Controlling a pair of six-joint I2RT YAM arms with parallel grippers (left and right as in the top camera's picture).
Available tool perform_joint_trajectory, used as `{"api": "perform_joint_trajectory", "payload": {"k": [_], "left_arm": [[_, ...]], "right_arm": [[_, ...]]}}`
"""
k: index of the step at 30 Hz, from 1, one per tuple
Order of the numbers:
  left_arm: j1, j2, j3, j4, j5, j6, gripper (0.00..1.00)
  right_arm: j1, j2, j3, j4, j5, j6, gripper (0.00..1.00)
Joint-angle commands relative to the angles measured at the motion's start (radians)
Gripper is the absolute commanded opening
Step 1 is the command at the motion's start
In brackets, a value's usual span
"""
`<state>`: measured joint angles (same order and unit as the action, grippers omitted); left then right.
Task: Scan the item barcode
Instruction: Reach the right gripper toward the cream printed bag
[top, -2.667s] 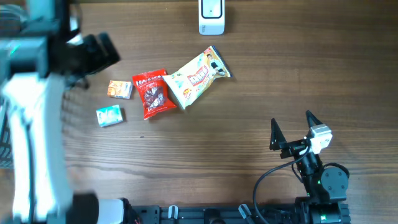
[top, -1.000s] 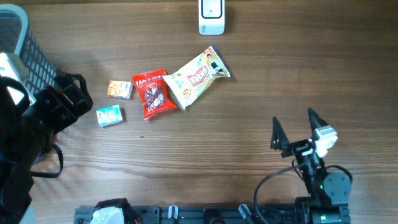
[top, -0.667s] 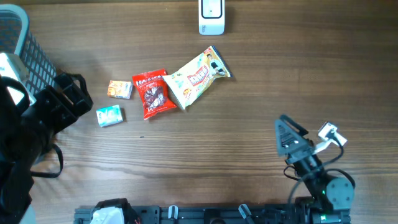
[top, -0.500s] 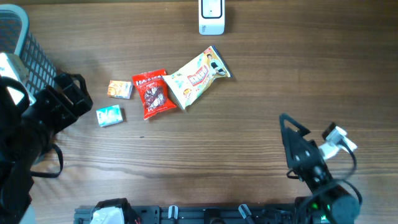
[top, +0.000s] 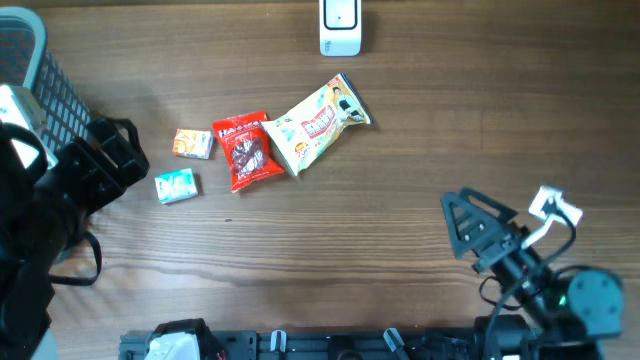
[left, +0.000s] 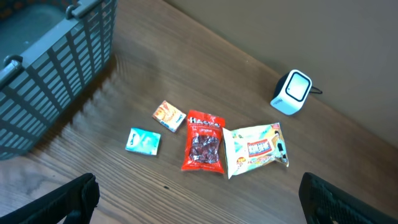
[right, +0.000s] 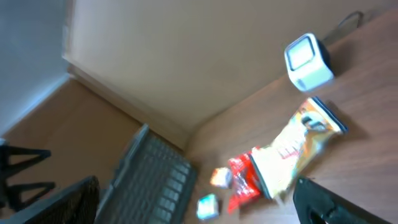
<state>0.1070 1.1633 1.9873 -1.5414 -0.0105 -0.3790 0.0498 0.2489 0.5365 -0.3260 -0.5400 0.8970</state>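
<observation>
Several items lie left of centre: a yellow snack packet (top: 318, 124) (left: 256, 148), a red packet (top: 247, 150) (left: 204, 140), a small orange box (top: 193, 143) (left: 169, 116) and a small teal box (top: 176, 186) (left: 143, 140). I cannot make out a barcode on any of them. A white scanner (top: 340, 27) (left: 291, 92) stands at the far edge. My left gripper (left: 199, 208) hangs open, high at the left of the items. My right gripper (top: 455, 222) (right: 193, 208) is open and empty at the front right, far from the items. The right wrist view is blurred.
A grey slatted basket (top: 40, 70) (left: 50, 68) (right: 149, 180) stands at the far left, partly under my left arm (top: 90, 170). A cable leads from the scanner toward the wall. Bare wood lies between the items and my right gripper.
My right gripper has rolled and risen near the front edge. My left arm, blurred and moving earlier, has held still for the last second. The items have not moved.
</observation>
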Motion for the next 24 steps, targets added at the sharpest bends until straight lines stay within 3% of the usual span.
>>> {"api": "perform_joint_trajectory", "payload": {"k": [1, 8, 15, 20, 24], "left_arm": [[0.005, -0.003, 0.007, 0.002, -0.01, 0.002, 1.0], [0.005, -0.003, 0.007, 0.002, -0.01, 0.002, 1.0], [0.005, -0.003, 0.007, 0.002, -0.01, 0.002, 1.0], [0.005, -0.003, 0.007, 0.002, -0.01, 0.002, 1.0], [0.005, -0.003, 0.007, 0.002, -0.01, 0.002, 1.0]], "right_arm": [[0.003, 0.216, 0.138, -0.088, -0.063, -0.161, 1.0], [0.033, 0.597, 0.266, -0.138, -0.131, -0.232, 1.0], [0.222, 0.933, 0.428, -0.097, -0.09, -0.351, 0.99], [0.366, 1.22, 0.723, -0.309, 0.15, -0.462, 0.99], [0.388, 1.425, 1.001, -0.521, 0.18, -0.57, 1.0]]}}
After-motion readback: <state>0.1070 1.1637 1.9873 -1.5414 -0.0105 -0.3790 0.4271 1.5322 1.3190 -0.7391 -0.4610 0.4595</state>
